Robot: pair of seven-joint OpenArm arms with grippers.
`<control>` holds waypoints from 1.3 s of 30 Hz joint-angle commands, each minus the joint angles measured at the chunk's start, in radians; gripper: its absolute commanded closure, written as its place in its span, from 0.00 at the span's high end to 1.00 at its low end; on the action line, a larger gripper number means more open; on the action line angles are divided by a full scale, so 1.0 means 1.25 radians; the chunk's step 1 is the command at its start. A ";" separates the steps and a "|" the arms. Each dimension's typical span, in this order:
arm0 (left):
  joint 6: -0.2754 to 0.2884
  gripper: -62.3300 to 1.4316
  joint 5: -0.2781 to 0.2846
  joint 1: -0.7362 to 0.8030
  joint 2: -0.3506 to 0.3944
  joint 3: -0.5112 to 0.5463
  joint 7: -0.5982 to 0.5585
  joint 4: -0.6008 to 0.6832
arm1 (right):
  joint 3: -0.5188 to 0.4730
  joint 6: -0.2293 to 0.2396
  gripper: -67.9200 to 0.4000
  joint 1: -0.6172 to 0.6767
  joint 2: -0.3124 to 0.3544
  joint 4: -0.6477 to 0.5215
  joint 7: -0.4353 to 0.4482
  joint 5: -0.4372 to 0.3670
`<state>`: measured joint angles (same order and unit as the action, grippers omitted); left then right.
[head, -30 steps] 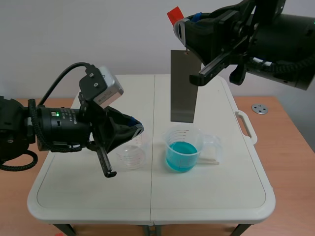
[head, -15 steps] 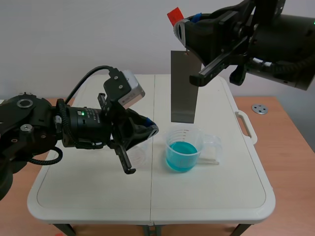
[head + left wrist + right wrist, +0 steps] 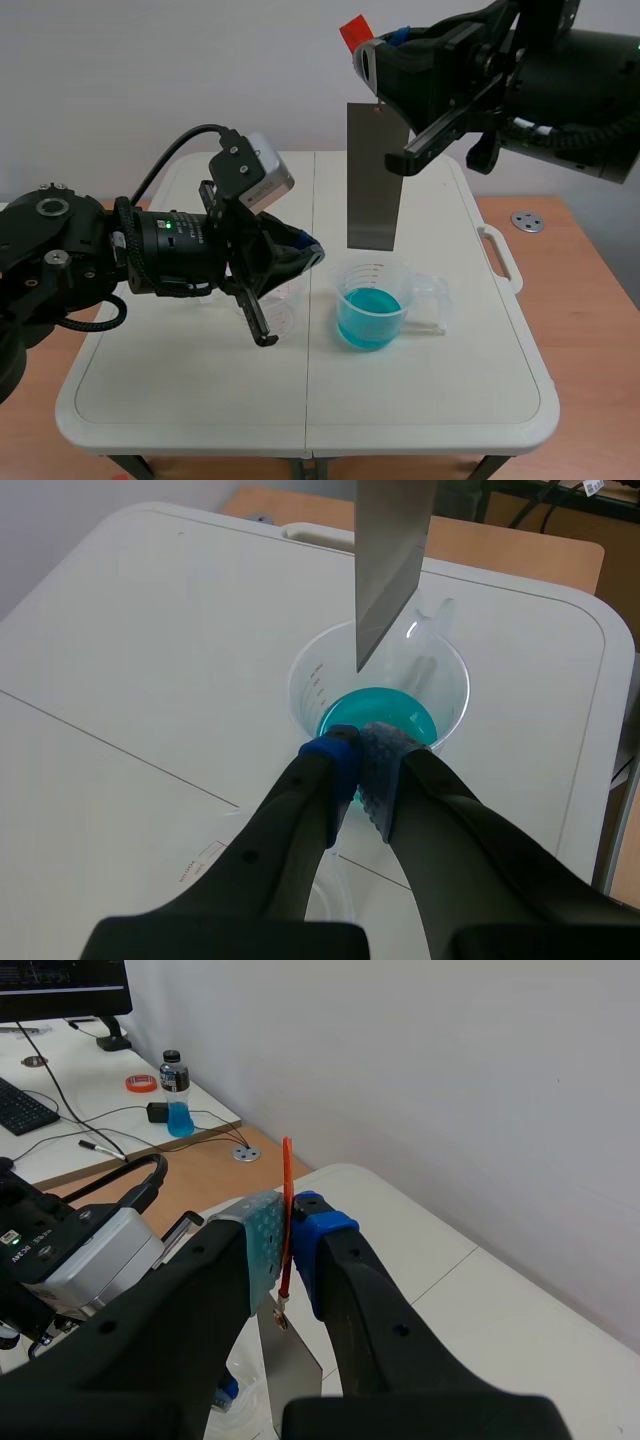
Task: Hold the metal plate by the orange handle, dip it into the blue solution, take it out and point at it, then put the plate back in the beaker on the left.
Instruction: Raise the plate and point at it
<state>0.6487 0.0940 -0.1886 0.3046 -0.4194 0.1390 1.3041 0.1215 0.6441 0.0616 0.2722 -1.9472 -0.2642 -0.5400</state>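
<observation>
Your right gripper (image 3: 378, 62) was pinching the orange tab (image 3: 353, 30), one pad on each flat side of it and nothing else in the grip. The plate (image 3: 372, 175) hung from that tab in the air, right of the table's (image 3: 180, 400) middle seam. It was straight above the cup (image 3: 375, 272) of blue liquid (image 3: 368, 318), with its lower edge just clear of the rim and not in the liquid.

Handling, my read:
- It's a thin, stiff metal sheet and looks light.
- The right wrist view showed it joined to the tab by a small link at its top edge, so it could probably swing or twist on a quick move.
- The faces look smooth and slick, so the tab was the only sensible place to hold. Gripping the tab, as you were, keeps the pads out of the liquid.

Orientation: the long axis was vertical, tab end up and free short edge down, aimed into the cup. The broad face was turned roughly toward the near side.

Your left gripper (image 3: 308, 250) had its fingers pressed together on nothing. It sat just left of the cup, tips aimed right, below the plate's bottom edge and not touching it. The empty cup (image 3: 285, 318) sat on the table left of the full one, partly hidden behind that gripper.
</observation>
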 commanded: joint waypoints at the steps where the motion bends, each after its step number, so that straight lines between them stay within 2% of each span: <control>1: -0.002 0.05 0.007 -0.009 -0.002 0.002 -0.009 0.012 | -0.010 0.000 0.02 -0.007 0.005 -0.017 0.012 -0.012; 7: -0.002 0.05 0.008 -0.009 0.009 0.002 -0.008 0.012 | -0.010 0.000 0.02 -0.007 0.005 -0.017 0.009 -0.011; 10: -0.002 0.05 0.030 -0.009 0.031 0.005 -0.008 0.012 | -0.010 0.000 0.02 -0.007 0.005 -0.017 0.005 -0.011; 12: -0.002 0.05 0.067 -0.009 0.059 0.005 -0.008 0.013 | -0.010 0.000 0.02 -0.007 0.005 -0.017 0.005 -0.011; 15: -0.002 0.05 0.147 0.001 0.119 0.017 -0.009 0.022 | -0.010 0.000 0.02 -0.007 0.005 -0.017 0.005 -0.011; 19: -0.002 0.05 0.244 0.055 0.217 0.081 -0.009 0.061 | -0.010 0.000 0.02 -0.007 0.005 -0.017 0.003 -0.012; 25: -0.002 0.05 0.338 0.202 0.380 0.218 -0.017 0.115 | -0.010 0.000 0.02 -0.007 0.005 -0.017 0.000 -0.012; 31: -0.002 0.05 0.388 0.408 0.511 0.357 -0.090 0.118 | -0.009 0.000 0.02 -0.009 0.005 -0.017 0.001 -0.012; 36: -0.014 0.05 0.398 0.602 0.557 0.454 -0.142 0.115 | -0.008 0.000 0.02 -0.021 -0.001 -0.016 -0.001 -0.012; 39: -0.051 0.05 0.398 0.701 0.556 0.493 -0.178 0.102 | -0.007 0.000 0.02 -0.032 -0.001 -0.016 -0.001 -0.012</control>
<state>0.5926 0.5804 0.6861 1.0164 0.1963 -0.0624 1.4376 0.1215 0.6441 0.0483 0.2718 -1.9472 -0.2802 -0.5400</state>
